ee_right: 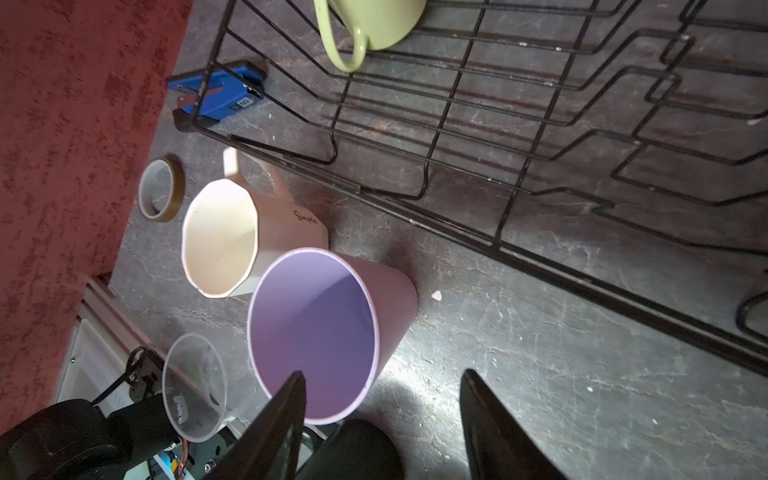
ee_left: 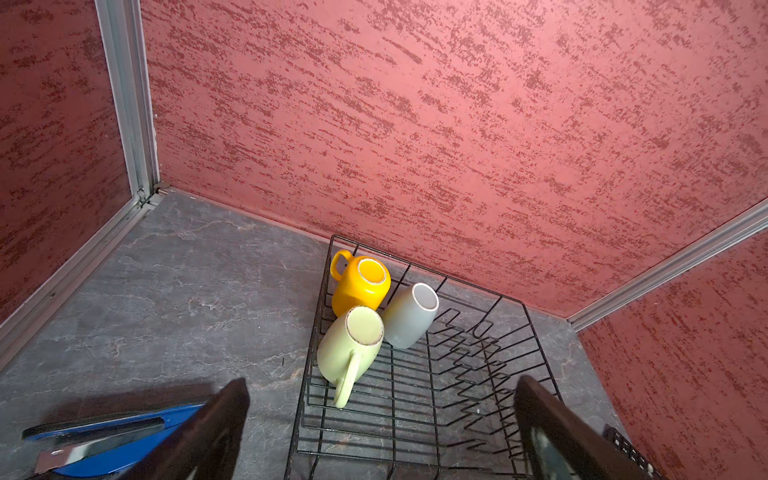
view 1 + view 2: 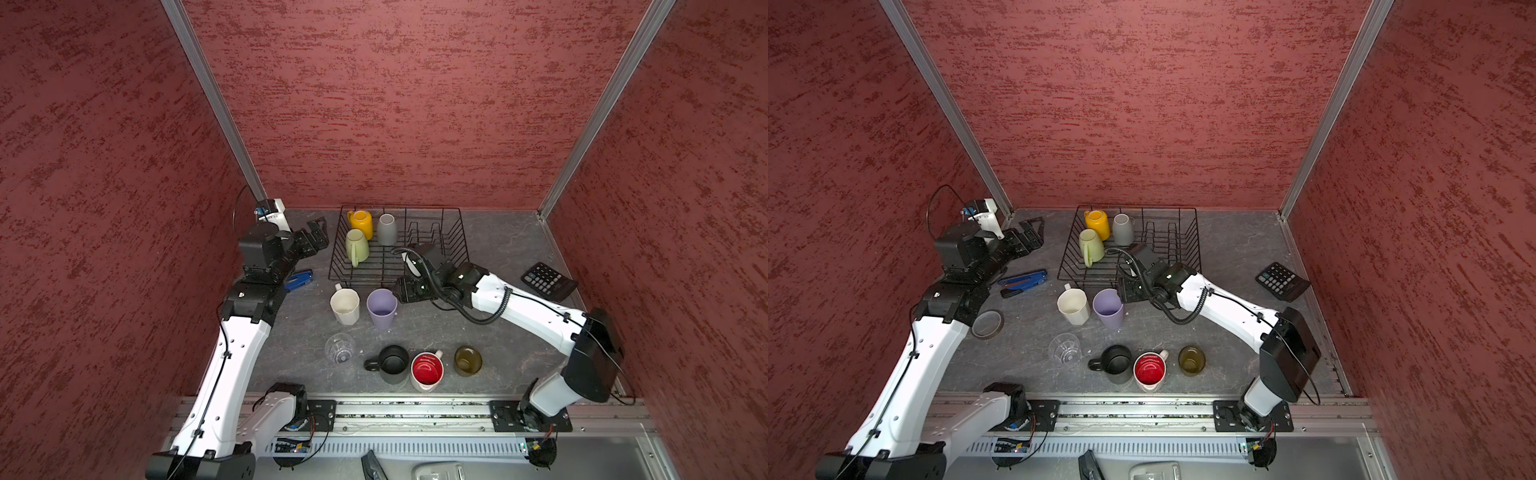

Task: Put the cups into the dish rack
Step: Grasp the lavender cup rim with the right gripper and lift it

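**Rack contents.** The dish rack [image 1: 498,249] stands against the back wall. Three cups sit mouth-down in its left end: the yellow mug [image 3: 360,224] in the far corner, the grey mug [image 3: 387,229] beside it, and the pale green mug [image 3: 356,245] in front of the yellow one, handle pointing at the rack's near rim.

**Cups outside the rack.** The lilac tumbler [image 1: 316,332] stands upright just outside the near rim, with the white faceted mug [image 3: 345,305] close beside it on its left. Farther from the rack, four cups form a row: clear glass [image 3: 340,348], black mug [image 3: 392,363], red-inside mug [image 3: 427,370] and olive-brown glass [image 3: 468,360].

**Right gripper [image 1: 382,374].** It is positioned at the near rim, at the tumbler. The jaws are spread and still outside the tumbler: both fingers are to the right of its mouth.

**Left gripper [image 2: 382,380].** It is raised beside the rack's left side. The jaws are spread fully, with nothing between them.

**Other items.** A blue stapler [image 3: 298,279] lies left of the rack and a calculator [image 3: 548,281] lies to its right.
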Robot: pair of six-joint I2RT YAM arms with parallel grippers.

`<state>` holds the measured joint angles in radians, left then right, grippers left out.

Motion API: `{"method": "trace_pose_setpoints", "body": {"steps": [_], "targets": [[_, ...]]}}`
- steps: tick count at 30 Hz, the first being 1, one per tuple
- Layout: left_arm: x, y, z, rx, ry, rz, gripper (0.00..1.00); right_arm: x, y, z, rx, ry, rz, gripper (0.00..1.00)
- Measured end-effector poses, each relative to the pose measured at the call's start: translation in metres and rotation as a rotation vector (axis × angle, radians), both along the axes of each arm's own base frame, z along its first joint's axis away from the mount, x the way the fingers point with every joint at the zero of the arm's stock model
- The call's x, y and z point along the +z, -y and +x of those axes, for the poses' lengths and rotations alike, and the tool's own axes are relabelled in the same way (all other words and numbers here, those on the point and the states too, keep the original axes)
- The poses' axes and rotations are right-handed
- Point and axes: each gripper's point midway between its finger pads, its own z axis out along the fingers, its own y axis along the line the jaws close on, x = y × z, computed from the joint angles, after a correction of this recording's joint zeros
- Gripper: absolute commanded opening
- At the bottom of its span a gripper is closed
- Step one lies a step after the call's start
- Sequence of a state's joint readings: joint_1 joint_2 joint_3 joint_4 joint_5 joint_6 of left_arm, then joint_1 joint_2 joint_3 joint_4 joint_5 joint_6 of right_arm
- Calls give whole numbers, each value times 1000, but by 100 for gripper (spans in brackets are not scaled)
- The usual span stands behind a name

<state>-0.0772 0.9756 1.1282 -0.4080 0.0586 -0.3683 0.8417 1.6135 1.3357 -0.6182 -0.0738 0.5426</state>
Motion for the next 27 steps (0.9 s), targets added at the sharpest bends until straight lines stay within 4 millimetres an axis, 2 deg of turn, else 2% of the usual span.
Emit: {"method": "trace_pose_setpoints", "body": {"steps": [10, 19, 24, 27], "targets": [[-2, -2, -3, -3, 0, -24, 100, -35, -16, 0, 20, -31, -114, 56], [3, -5, -12, 0, 22, -31, 100, -37, -39, 12, 62, 14, -168, 47], [1, -7, -13, 6, 21, -35, 100, -48, -37, 8, 84, 17, -228, 40], [-2, -8, -13, 9, 14, -39, 100, -55, -33, 5, 96, 20, -274, 32]]}}
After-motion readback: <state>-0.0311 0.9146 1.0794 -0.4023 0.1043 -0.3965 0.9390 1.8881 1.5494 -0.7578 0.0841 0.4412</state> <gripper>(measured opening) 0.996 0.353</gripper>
